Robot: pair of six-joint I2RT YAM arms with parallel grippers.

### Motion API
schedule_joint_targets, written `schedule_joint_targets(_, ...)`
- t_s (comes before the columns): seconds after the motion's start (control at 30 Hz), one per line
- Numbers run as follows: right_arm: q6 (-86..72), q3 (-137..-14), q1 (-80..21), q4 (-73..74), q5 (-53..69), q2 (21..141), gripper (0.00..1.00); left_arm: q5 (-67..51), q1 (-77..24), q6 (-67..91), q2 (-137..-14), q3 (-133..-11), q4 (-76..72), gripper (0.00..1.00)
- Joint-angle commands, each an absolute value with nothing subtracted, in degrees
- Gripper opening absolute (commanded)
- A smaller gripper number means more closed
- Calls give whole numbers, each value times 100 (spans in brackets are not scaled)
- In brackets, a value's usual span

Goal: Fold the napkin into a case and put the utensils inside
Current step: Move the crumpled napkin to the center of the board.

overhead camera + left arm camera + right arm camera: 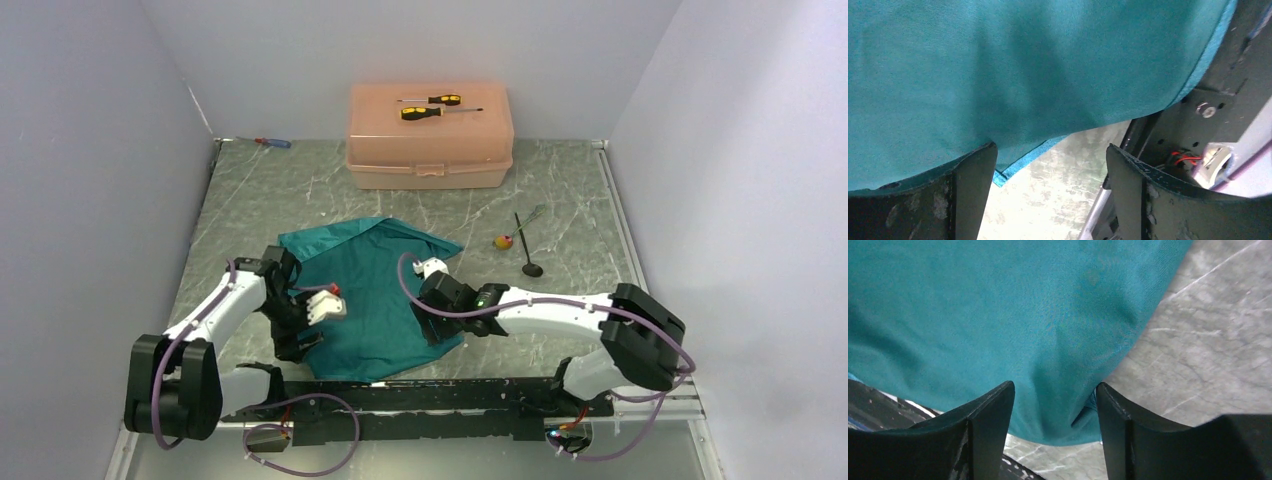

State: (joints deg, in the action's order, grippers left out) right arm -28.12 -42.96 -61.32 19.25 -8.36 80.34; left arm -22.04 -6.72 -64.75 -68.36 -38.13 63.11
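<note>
Above the table (300, 190), we see both arms bent low, wrists turned inward over the napkin (370, 290), which lies spread out between them. Our left gripper (300, 340) sits at the cloth's near-left edge and our right gripper (440, 325) at its near-right edge. Well beyond both grippers stands the peach box (430, 150), lid shut, with two yellow-and-black screwdrivers (432, 107) on top; we cannot see inside. Beyond the right gripper, off the cloth, lie the spoon (530, 262) and fork (533, 214), close together.

At the left wrist, the jaws stand wide. The napkin's edge drapes over one finger (973, 195), the other is clear, and nothing is pinched.

At the right wrist, the jaws stand somewhat narrower, apart, with a bulging fold of napkin between them touching one finger (1118, 430).
</note>
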Motion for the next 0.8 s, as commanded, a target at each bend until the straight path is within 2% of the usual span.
schedule_joint_targets(0.0, -3018, -4452, -6013, 1575, -815, 8269, 55, -1740, -893, -7007, -6796, -3428, 5468, 86)
schedule_joint_targets(0.13, -3049, -4499, -5519, 1533, -820, 8273, 8, -1432, -1130, -6924, -6981, -3218, 4853, 83)
schedule_joint_targets(0.17, -3009, -4546, -5392, 1512, -808, 8277, 1, -1319, -1195, -6839, -7055, -3159, 4653, 80)
schedule_joint_targets(0.2, -2954, -4606, -5284, 1503, -838, 8298, 0, -1216, -1241, -6753, -7152, -3123, 4442, 75)
schedule_joint_targets(0.23, -2883, -4692, -5165, 1517, -884, 8334, 0, -1153, -1279, -6670, -7251, -3158, 4283, 67)
schedule_joint_targets(0.33, -2676, -4997, -4716, 1516, -985, 8481, 0, -988, -1292, -6333, -7654, -3462, 3871, 37)
schedule_joint_targets(0.4, -2530, -5218, -4441, 1490, -1048, 8620, 0, -883, -1292, -6198, -7905, -3665, 3562, 9)
schedule_joint_targets(0.43, -2436, -5341, -4345, 1485, -1080, 8697, 0, -849, -1291, -6148, -7993, -3787, 3482, 4)
schedule_joint_targets(0.6, -2282, -5868, -4202, 1712, -1013, 9083, 0, -885, -1262, -6069, -8270, -4370, 3487, 3)
schedule_joint_targets(0.63, -2295, -5872, -4203, 1786, -1041, 9106, 5, -910, -1255, -6072, -8252, -4452, 3519, 3)
schedule_joint_targets(0.67, -2327, -5815, -4215, 1854, -1154, 9067, 14, -915, -1257, -6085, -8220, -4495, 3525, 3)
schedule_joint_targets(0.77, -2353, -5370, -4361, 1888, -1824, 8583, 51, -841, -1248, -6136, -8142, -4518, 3471, 3)
